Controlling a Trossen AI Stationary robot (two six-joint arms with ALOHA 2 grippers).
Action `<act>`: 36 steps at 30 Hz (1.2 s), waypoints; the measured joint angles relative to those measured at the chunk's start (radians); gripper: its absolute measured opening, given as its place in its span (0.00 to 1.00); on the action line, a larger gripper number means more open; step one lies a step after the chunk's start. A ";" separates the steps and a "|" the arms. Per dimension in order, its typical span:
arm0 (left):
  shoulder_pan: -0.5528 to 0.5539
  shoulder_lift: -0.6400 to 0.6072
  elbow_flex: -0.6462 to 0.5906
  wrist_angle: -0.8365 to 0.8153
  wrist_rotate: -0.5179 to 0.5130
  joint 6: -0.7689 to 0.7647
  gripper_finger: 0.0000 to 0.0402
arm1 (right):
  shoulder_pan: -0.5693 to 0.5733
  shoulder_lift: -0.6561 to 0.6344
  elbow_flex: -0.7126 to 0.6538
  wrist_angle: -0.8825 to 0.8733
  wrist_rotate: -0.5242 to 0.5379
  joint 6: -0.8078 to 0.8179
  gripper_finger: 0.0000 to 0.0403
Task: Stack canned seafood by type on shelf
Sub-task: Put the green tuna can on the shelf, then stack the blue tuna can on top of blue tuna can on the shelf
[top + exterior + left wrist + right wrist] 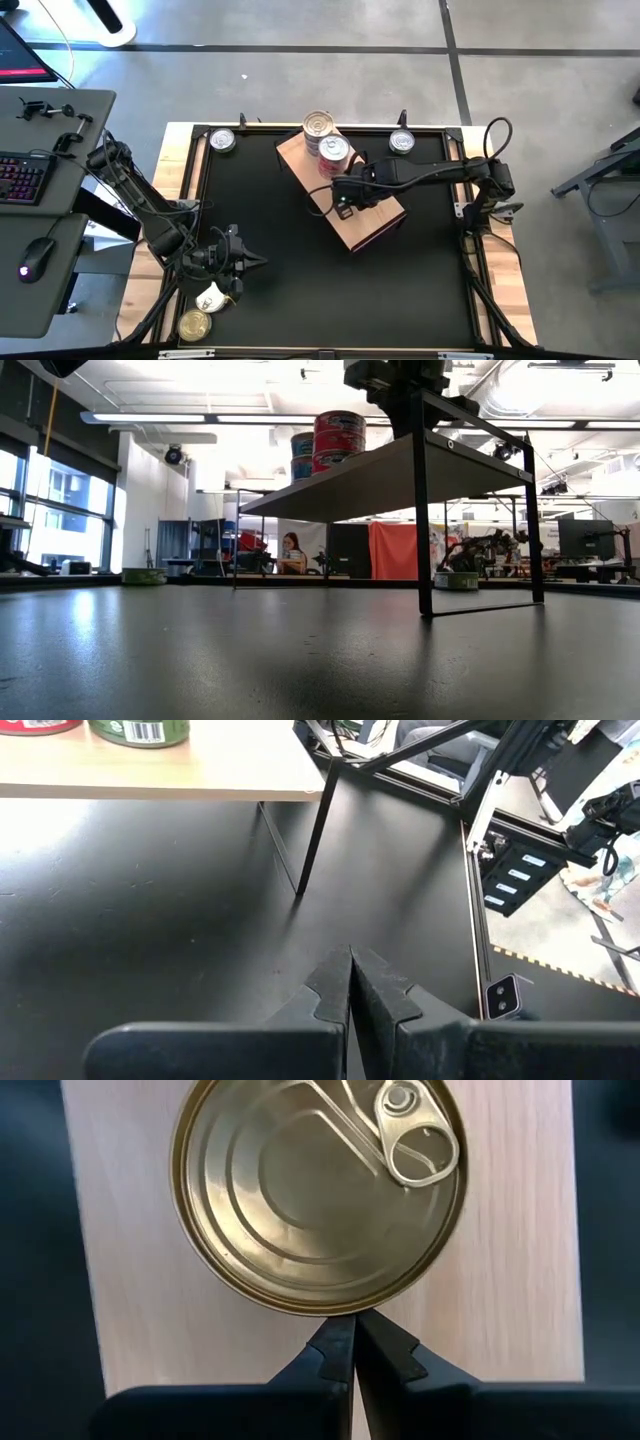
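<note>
Right pincer (345,200): I logged it over the middle of the shelf (375,215), fingers pressed together, gripping nothing; its wrist view showed a gold-lidded tin (318,1190) on the wood just ahead of the fingertips. Left pincer (245,262): closed and empty, low over the bench (300,270) near its left front corner. Two stacks of tins (325,140) stood at the shelf's far end. Loose tins I counted on the bench: two along the far edge (222,141), one gold-lidded at the left front corner (194,324).
</note>
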 joint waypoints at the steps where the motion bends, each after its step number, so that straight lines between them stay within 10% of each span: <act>1: 0.000 0.000 0.000 0.000 0.000 0.000 0.00 | -0.001 0.000 0.000 0.008 0.000 -0.001 0.00; 23: 0.000 0.000 0.000 -0.008 0.000 0.001 0.00 | -0.039 0.000 0.000 0.030 -0.005 -0.043 0.00; 36: -0.012 0.000 0.000 0.004 0.011 0.028 0.00 | 0.066 -0.172 -0.029 -0.238 -0.054 0.033 0.00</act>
